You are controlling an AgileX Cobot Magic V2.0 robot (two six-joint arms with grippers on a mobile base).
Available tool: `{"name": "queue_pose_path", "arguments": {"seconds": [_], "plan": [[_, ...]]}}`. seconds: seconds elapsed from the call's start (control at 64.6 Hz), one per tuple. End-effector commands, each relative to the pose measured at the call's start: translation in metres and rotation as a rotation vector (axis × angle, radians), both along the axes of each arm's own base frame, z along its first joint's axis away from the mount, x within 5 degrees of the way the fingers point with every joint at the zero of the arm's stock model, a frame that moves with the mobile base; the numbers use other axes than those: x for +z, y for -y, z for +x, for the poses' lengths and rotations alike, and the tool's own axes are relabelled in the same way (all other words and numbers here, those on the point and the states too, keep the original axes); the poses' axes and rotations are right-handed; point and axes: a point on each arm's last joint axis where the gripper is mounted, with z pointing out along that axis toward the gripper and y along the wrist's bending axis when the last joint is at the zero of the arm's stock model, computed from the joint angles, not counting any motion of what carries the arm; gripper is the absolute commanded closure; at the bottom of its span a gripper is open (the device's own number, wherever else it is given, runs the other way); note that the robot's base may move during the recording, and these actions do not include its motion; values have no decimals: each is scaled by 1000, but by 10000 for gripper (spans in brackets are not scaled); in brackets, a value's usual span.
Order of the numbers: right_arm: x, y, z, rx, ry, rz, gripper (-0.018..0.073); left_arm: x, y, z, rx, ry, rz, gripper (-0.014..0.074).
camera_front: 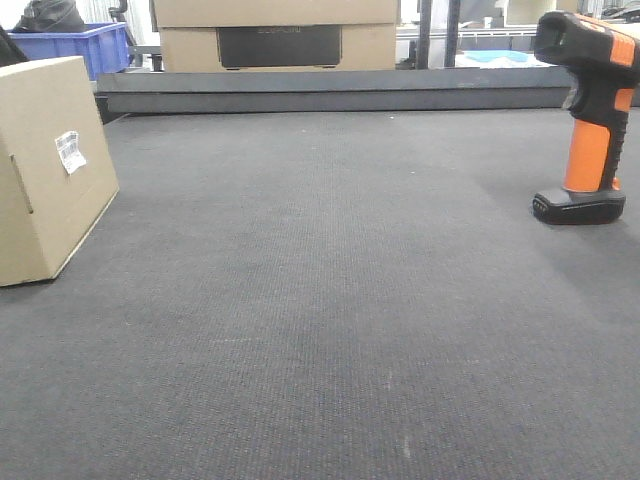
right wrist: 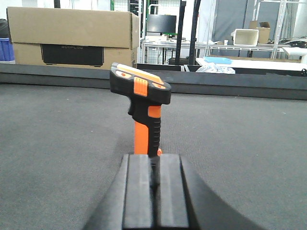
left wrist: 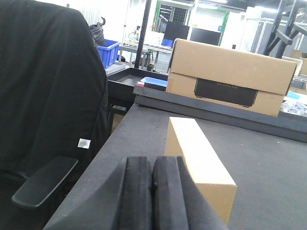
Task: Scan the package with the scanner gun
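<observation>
The package (camera_front: 50,170), a plain tan cardboard box with a small white label (camera_front: 70,151), stands at the left edge of the dark mat. The scanner gun (camera_front: 590,120) stands upright on its black foot at the far right, orange handle below a black head. Neither gripper shows in the front view. In the left wrist view, my left gripper (left wrist: 152,162) is shut and empty, with the package (left wrist: 199,153) just ahead to its right. In the right wrist view, my right gripper (right wrist: 153,157) is shut and empty, and the scanner gun (right wrist: 144,100) stands straight ahead beyond its fingertips.
A larger cardboard box with a dark panel (camera_front: 278,35) sits on the raised dark ledge (camera_front: 330,92) at the back. A blue bin (camera_front: 85,45) stands back left. A black chair (left wrist: 48,96) is beside the table's left edge (left wrist: 96,177).
</observation>
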Motion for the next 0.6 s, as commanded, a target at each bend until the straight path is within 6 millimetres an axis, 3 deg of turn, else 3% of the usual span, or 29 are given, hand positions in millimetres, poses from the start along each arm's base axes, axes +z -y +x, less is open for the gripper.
{"name": "queue_pose_path", "arguments": {"seconds": [0.0,0.186,0.263,0.356,0.48,0.588], "plan": [[2,0,0,0,27,-1,721,2,0,-1,-2,22,0,708],[2,0,0,0,27,-1,721,-5,1,0,-7,11,-1,708],[2,0,0,0,27,-1,721,-20,3,2,-46,0,21,708],[2,0,0,0,27,-1,721,-43,9,3,-118,22,163,708],[2,0,0,0,27,-1,721,-72,12,3,-174,13,139,708],[3,0,0,0,32,-1,721,-78,12,4,-179,-38,128,708]]}}
